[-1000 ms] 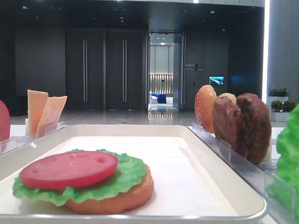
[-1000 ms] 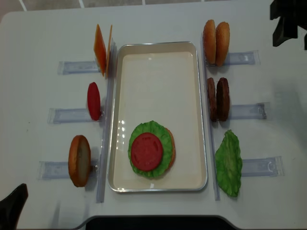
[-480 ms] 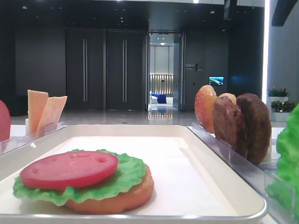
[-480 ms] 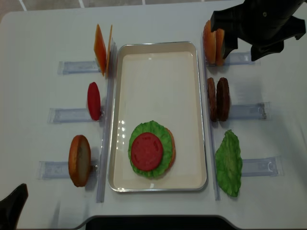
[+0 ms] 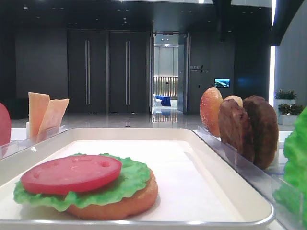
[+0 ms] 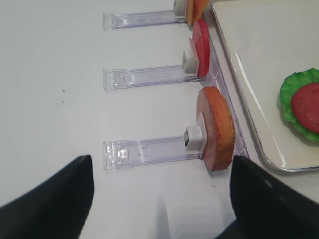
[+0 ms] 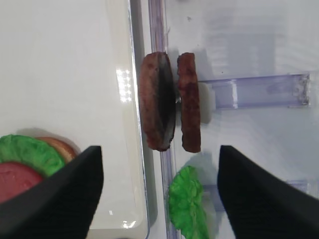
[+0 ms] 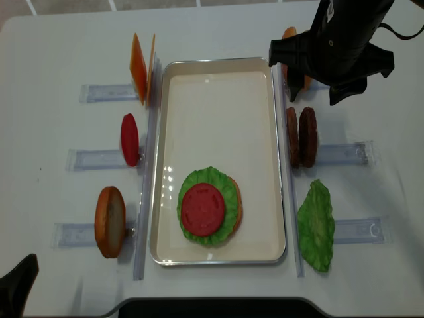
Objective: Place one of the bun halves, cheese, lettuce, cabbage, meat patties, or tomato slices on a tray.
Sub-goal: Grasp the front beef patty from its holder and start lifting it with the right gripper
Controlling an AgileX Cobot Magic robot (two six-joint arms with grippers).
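On the white table (image 8: 59,46), the cream tray (image 8: 218,64) holds a bun half (image 5: 125,201), lettuce (image 8: 228,191) and a tomato slice (image 8: 203,209) stacked at its near end. Clear racks (image 6: 149,149) flank it: bun, tomato and cheese (image 8: 141,67) on the left; loose lettuce, two patties (image 8: 301,136) and buns on the right. The right gripper (image 8: 317,87) hangs spread wide and empty above the patties; the left gripper (image 6: 162,196) gapes empty beside the near-left bun. Beyond, a dim hall with dark double doors (image 5: 108,72) and a lit doorway (image 5: 167,72).
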